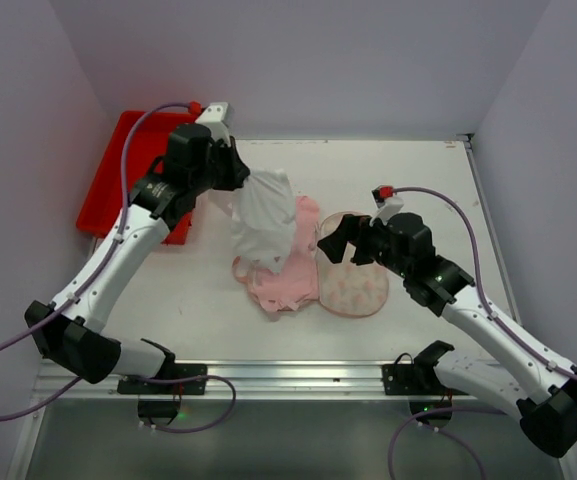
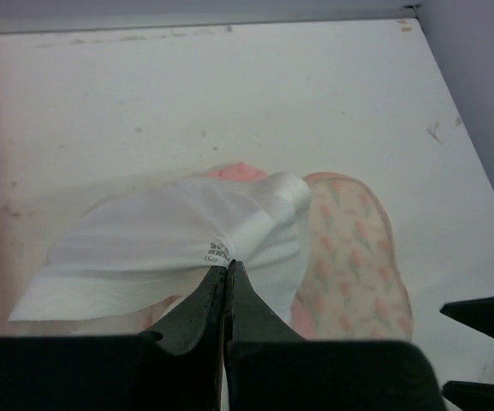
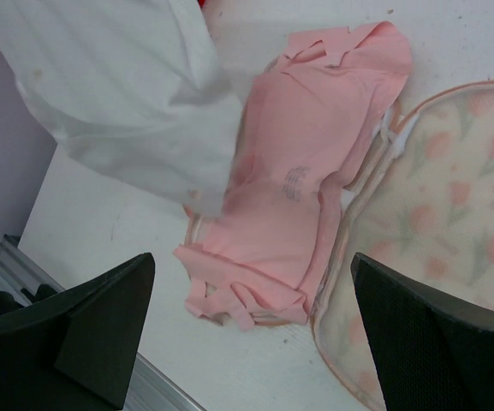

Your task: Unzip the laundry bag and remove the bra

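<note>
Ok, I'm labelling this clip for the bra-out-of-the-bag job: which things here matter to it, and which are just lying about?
Job in hand:
laundry bag
white garment, pinched in the shut left end effector
pink strapped garment, beside the bag
right end effector, open over the bag

Lying about:
red tray, back left

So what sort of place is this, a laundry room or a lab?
Probably a robot test bench, not a laundry room: left arm and right arm bolted to a rail at the edge of a white table, plain walls closing it in, and props like the laundry bag and red tray.
</note>
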Controlling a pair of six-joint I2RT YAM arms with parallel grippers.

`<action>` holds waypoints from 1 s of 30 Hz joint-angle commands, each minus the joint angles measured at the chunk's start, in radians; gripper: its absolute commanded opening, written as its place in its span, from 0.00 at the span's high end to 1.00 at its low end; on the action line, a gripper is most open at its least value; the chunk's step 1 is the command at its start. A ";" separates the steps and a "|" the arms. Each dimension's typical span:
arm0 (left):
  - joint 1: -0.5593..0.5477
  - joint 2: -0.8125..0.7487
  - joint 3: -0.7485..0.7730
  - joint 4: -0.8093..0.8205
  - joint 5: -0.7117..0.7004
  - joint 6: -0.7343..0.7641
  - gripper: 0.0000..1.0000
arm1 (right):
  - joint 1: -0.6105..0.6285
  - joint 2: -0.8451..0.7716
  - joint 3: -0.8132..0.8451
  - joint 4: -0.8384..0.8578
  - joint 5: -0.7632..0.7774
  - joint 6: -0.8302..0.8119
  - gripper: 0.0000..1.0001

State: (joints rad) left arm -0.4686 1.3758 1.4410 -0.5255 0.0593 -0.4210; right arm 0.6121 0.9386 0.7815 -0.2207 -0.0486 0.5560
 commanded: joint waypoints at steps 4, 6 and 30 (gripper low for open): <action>0.171 -0.011 0.219 -0.056 -0.254 0.301 1.00 | -0.005 -0.040 0.056 -0.026 -0.002 -0.030 0.01; 0.220 -0.003 0.281 -0.024 -0.268 0.379 1.00 | -0.005 -0.040 0.059 -0.031 -0.011 -0.033 0.01; 0.568 0.514 0.200 0.272 0.028 0.892 1.00 | -0.005 0.023 0.070 -0.034 -0.126 -0.036 0.01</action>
State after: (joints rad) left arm 0.0971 1.8530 1.6073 -0.3634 0.1234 0.4530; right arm 0.6094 0.9504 0.8299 -0.2653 -0.1516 0.5381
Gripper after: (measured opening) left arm 0.008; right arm 0.986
